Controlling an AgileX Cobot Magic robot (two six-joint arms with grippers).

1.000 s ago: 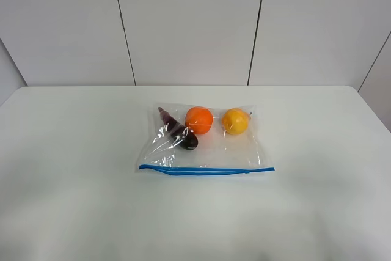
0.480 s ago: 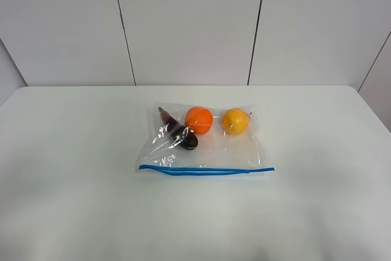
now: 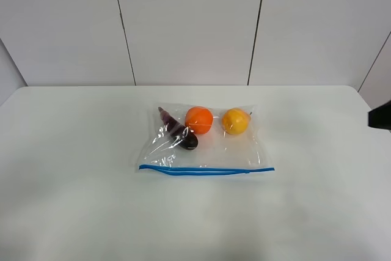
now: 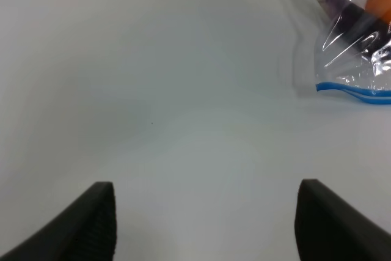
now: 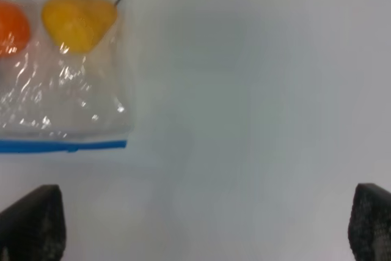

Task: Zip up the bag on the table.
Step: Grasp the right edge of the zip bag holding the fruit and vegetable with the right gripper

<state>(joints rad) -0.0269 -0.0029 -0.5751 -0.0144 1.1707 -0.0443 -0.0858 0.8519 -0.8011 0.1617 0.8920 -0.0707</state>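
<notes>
While left and right jaws hang spread, bag [image 3: 211,151] flat on table [image 3: 73,181], between them, touching neither.

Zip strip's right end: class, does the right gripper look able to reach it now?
Probably yes: the right gripper is open, with only bare table between it and the zip strip.

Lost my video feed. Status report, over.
Left gripper open, right gripper open, both clear of bag. Bag flat on table, zip strip untouched. Nothing blocking.
</notes>
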